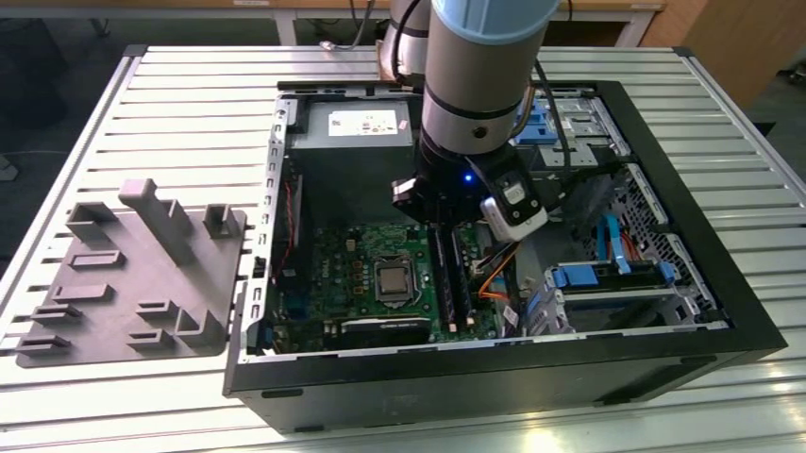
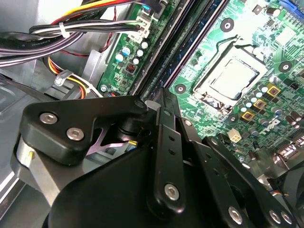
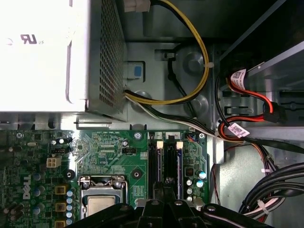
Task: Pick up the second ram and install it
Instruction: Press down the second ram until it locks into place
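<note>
Working inside the open computer case point(image 1: 504, 363), which is lying on its side on the slatted counter point(image 1: 189, 94).

Positioning the tool point(image 1: 441, 226) low over the green motherboard point(image 1: 365, 255), directly above the black memory slots point(image 3: 155, 166) and beside the square silver processor point(image 1: 394, 280).

Locating the second ram point(image 3: 180, 166) in the first wrist view: standing on edge in the outermost slot, the one farthest from the processor, just beside the tool tip. Long axis running parallel to the neighbouring slots, one end pointing toward the power supply point(image 1: 353, 123) and the other toward the tool; blue edge facing up out of the case.

Checking the tool opening: fully shut, not gripping the stick.

Noting a grey moulded fixture point(image 1: 139, 283) on the counter, well apart from the case, on the exterior view's left.
</note>
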`<action>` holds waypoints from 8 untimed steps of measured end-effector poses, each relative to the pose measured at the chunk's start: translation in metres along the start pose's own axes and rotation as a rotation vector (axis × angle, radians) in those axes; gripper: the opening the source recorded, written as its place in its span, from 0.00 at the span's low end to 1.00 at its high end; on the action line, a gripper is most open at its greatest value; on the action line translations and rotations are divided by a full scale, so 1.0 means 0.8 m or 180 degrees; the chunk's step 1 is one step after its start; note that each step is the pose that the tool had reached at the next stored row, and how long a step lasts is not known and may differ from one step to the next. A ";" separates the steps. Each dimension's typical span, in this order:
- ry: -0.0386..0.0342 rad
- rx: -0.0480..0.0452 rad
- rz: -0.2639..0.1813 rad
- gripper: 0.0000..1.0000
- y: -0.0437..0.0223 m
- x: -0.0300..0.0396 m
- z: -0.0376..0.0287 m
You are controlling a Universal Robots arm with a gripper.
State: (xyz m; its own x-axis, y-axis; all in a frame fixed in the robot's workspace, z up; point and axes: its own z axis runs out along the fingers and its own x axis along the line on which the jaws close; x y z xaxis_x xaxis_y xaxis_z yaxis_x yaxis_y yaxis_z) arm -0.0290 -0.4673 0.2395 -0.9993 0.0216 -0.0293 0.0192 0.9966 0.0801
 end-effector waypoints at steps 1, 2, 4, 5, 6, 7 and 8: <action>0.0000 0.0000 0.0000 0.11 -0.0005 0.0000 0.0000; 0.0000 0.0000 0.0000 0.11 -0.0009 0.0000 0.0000; 0.0000 0.0000 0.0000 0.11 -0.0018 0.0000 -0.0001; 0.0000 0.0000 0.0000 0.11 -0.0022 0.0000 -0.0002; 0.0000 0.0000 0.0000 0.11 -0.0027 -0.0001 -0.0002; 0.0000 0.0000 0.0000 0.11 -0.0031 -0.0001 -0.0003; 0.0000 0.0000 0.0000 0.11 -0.0035 -0.0001 -0.0003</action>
State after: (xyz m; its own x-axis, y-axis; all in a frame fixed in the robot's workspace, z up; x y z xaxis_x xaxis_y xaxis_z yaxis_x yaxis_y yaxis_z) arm -0.0290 -0.4701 0.2395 -0.9993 0.0216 -0.0293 0.0192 0.9966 0.0801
